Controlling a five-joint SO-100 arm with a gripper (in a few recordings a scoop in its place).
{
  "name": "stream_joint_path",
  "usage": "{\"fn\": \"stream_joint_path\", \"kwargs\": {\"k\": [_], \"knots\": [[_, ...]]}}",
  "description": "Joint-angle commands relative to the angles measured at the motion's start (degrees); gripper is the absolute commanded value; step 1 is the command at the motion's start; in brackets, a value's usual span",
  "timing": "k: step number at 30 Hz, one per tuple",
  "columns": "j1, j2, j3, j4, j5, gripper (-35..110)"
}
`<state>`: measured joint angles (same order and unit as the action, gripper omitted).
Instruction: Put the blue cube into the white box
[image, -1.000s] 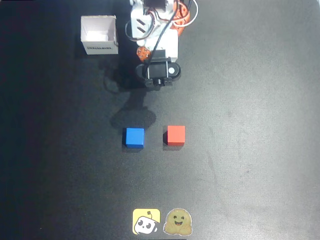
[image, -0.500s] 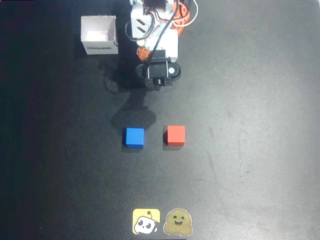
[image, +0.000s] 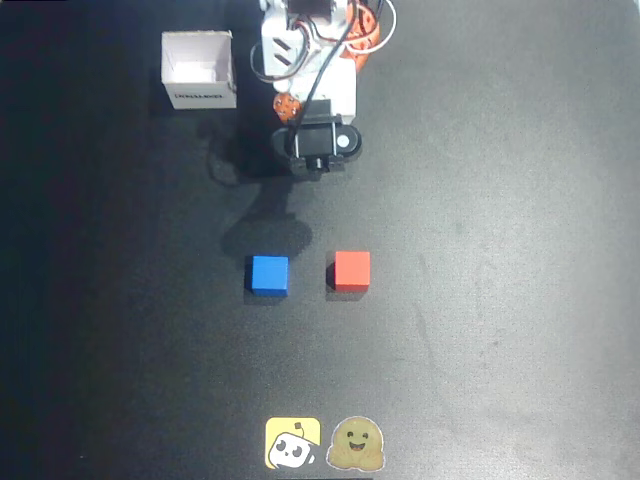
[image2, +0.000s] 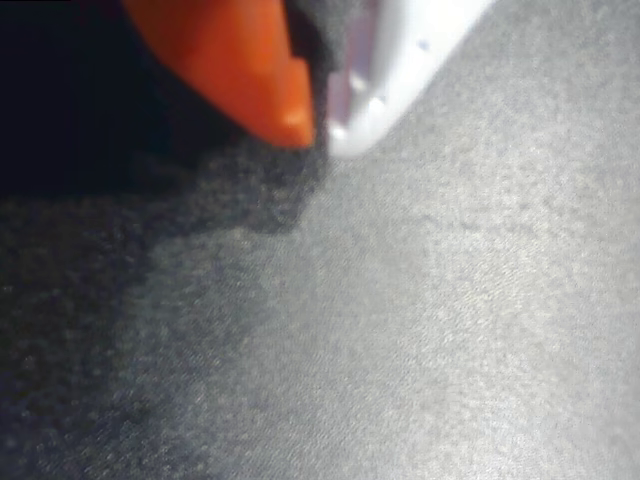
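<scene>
On the dark counter (image: 500, 200), the blue cube (image: 268, 275) sits just left of a red cube (image: 351, 270), well apart from the white box (image: 200, 70). The tool (image2: 318, 128), tips together and empty, could easily grab the red neighbour if its reach drifts right.
</scene>
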<state>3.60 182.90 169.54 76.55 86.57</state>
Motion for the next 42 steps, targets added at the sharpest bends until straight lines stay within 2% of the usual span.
{"fn": "stream_joint_path", "kwargs": {"k": [1, 12, 20, 30, 36, 42], "knots": [[-0.3, -0.1, -0.3, 0.1, 0.3, 0], [-0.4, 0.2, -0.7, 0.4, 0.0, 0], [-0.4, -4.2, -7.9, 2.5, 0.0, 0], [2.5, -30.5, -29.0, 2.2, -0.2, 0], [7.7, -49.3, -41.1, 0.1, -3.8, 0], [9.3, -64.0, -48.2, -6.0, -4.8, 0]]}}
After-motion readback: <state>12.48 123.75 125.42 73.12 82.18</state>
